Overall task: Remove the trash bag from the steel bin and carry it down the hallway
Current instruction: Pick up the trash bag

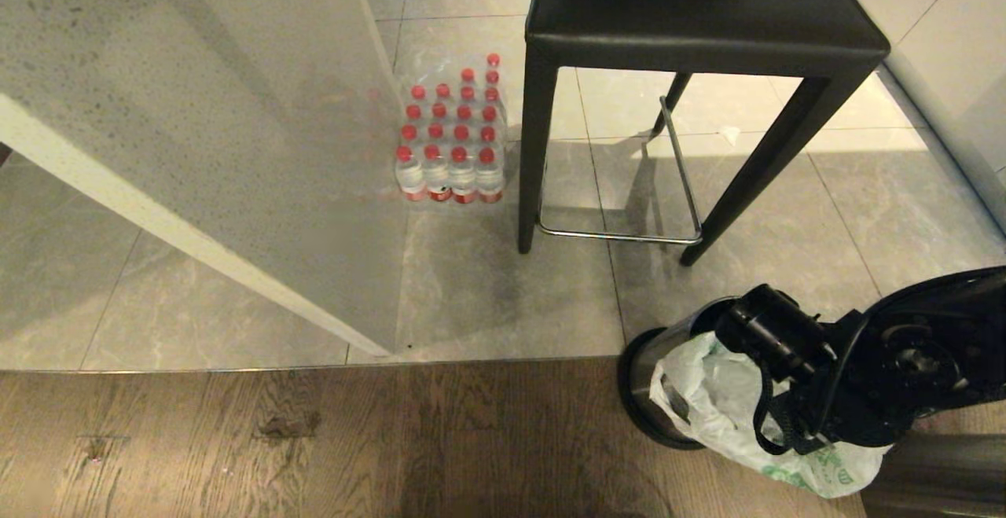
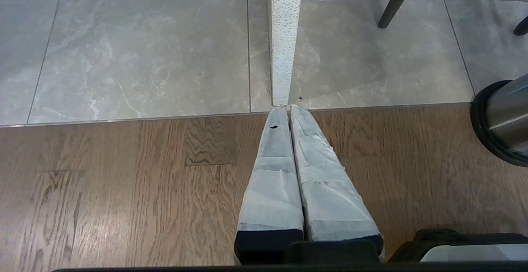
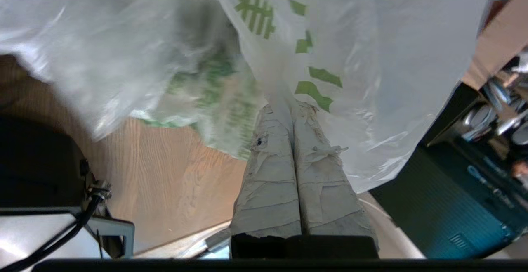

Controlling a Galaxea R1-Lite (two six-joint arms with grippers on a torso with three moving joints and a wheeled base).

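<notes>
The trash bag [image 1: 711, 400] is thin, soft film, so I judge it light and limp: it will sag, swing and cling rather than keep a shape, and the plastic looks slick enough to slide out of a weak pinch. It could also tear if it catches on the black rim of the steel bin [image 1: 640, 372]. The best hold is on gathered film near the mouth or on a loop handle, where several layers bunch together

The right gripper [image 3: 291, 109] has its taped fingers [image 3: 268, 169] pressed together with a twisted neck of the bag's plastic pinched at their tips, so it is clenched on the bag. In the head view the bag hangs from that arm, spilling over the near side of the bin and drooping toward the wooden floor [image 1: 314, 439]; whether its bottom is out of the bin I cannot tell

The bag is translucent white, crumpled, with green printing. The bin is a small shiny steel cylinder standing where the wood meets the grey tiles [image 1: 487, 282], near a black bar stool [image 1: 699, 23] and a shrink-wrapped pack of red-capped bottles [image 1: 452, 137]

The left gripper [image 2: 290, 109] is parked over the wood, fingers closed on nothing, pointing at the edge of a speckled stone counter panel [image 2: 284, 36]
</notes>
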